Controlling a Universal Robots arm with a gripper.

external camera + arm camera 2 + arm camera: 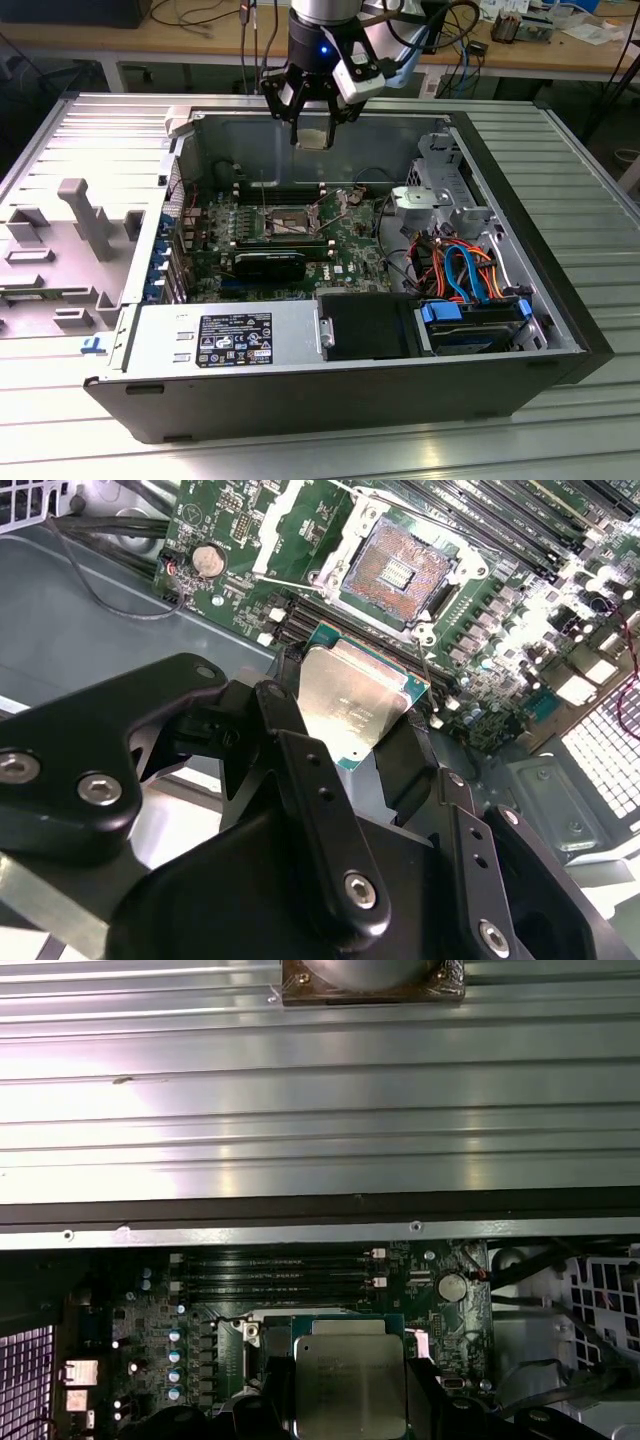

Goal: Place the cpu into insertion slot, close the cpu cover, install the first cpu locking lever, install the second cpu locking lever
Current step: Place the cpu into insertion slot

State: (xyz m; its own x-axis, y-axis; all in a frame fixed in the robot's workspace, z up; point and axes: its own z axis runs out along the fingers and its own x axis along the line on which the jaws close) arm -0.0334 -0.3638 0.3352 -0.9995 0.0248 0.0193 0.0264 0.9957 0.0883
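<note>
My gripper (313,135) hangs over the open computer case, above the back of the green board, shut on the cpu (314,136). In both wrist views the cpu (352,702) (348,1385) is a flat silver square, pinched at its two sides by black fingers (290,735). The insertion slot (395,572) lies bare below and ahead of the chip, its dark contact field showing. In the exterior view the insertion slot (290,218) sits mid-board, below the gripper. The cpu cover (292,535) looks swung back beside the slot, with green board showing through its window.
Long black memory slots (270,1270) run beside the socket. A grey power supply (220,340), a black fan shroud (365,325) and a drive bay with blue and orange cables (465,270) fill the near side. The case walls (500,190) ring the board.
</note>
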